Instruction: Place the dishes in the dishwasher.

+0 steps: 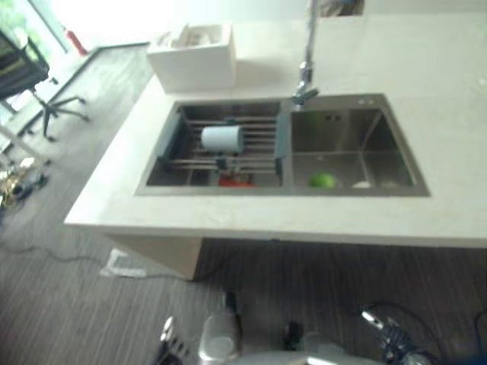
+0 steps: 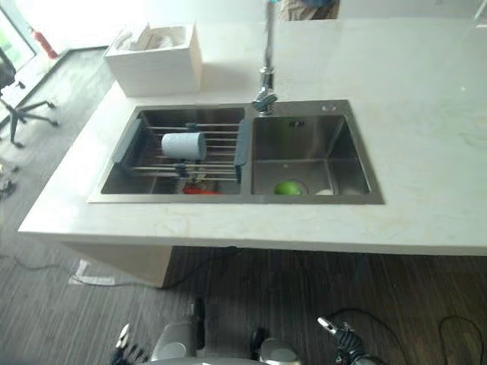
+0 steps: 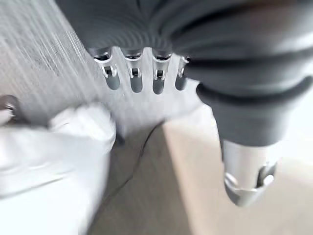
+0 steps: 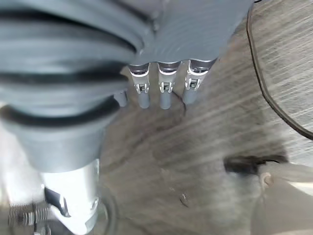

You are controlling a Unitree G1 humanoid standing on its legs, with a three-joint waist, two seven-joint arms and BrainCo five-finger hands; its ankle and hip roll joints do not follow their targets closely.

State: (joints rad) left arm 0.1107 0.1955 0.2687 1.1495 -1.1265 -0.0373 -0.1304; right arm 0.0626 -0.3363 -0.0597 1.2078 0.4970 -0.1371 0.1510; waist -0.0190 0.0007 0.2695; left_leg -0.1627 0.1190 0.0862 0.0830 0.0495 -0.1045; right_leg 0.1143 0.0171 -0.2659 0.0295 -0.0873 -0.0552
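The white cup (image 1: 221, 138) lay on its side on the rack (image 1: 259, 143) across the sink (image 1: 358, 144), well beyond both hanging hands; left hand (image 3: 142, 78) nearer, right hand (image 4: 166, 90) likewise empty, fingers straight.

A cup (image 1: 221, 138) lies on the rack (image 1: 262, 144) in the sink's (image 1: 403, 156) left basin — right basin holds, seemingly, a fruit (image 1: 322, 180).

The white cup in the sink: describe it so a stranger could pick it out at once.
In the pale counter sits a double steel sink. A wire rack spans its left basin, and the white cup lies on its side on that rack. It is the one white cylinder there.
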